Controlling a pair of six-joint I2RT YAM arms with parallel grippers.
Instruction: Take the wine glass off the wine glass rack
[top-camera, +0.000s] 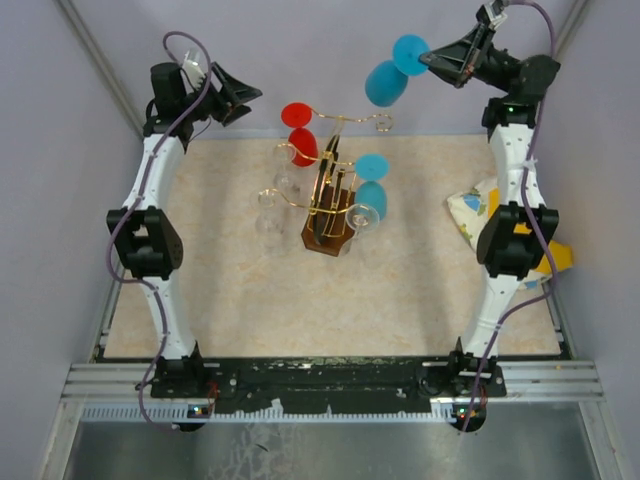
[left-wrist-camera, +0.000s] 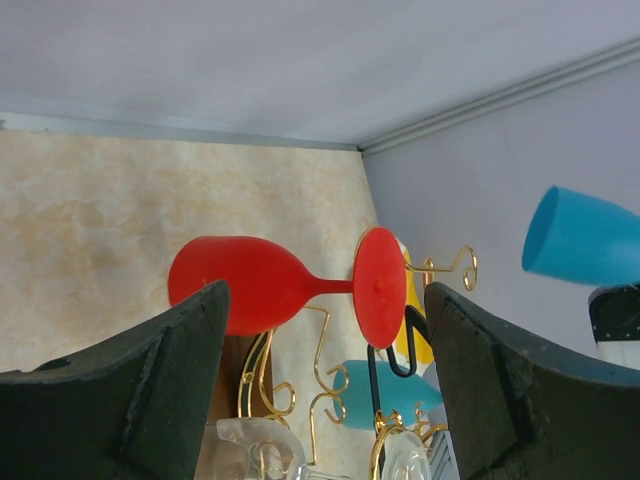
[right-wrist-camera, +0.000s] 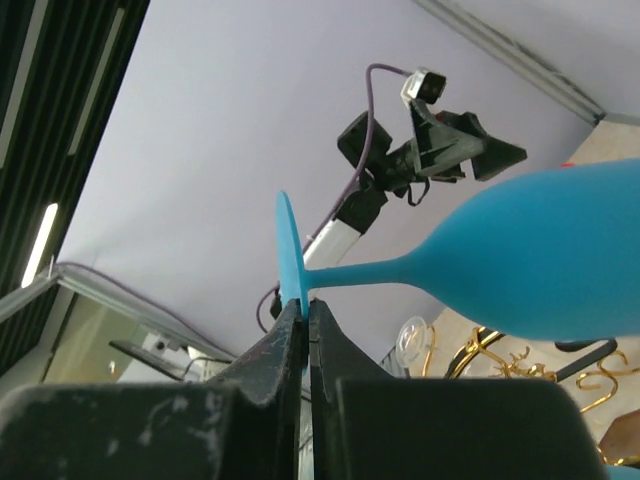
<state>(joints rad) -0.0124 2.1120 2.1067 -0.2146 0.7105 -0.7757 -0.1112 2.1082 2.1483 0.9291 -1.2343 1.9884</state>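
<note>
The gold wire wine glass rack (top-camera: 330, 195) stands on its dark wooden base mid-table. A red wine glass (top-camera: 298, 130) hangs on its far left arm, a second blue glass (top-camera: 372, 185) on its right, and clear glasses (top-camera: 275, 195) lower down. My right gripper (top-camera: 428, 58) is shut on the foot of a blue wine glass (top-camera: 390, 72), held high and clear of the rack at the far right; the foot shows pinched between the fingers in the right wrist view (right-wrist-camera: 291, 262). My left gripper (top-camera: 243, 97) is open and empty, up left of the rack, facing the red glass (left-wrist-camera: 250, 285).
A patterned cloth (top-camera: 470, 215) and a yellow item (top-camera: 558, 258) lie at the table's right edge by the right arm. Grey walls close in the back and sides. The rack's top right hook (top-camera: 380, 122) is bare.
</note>
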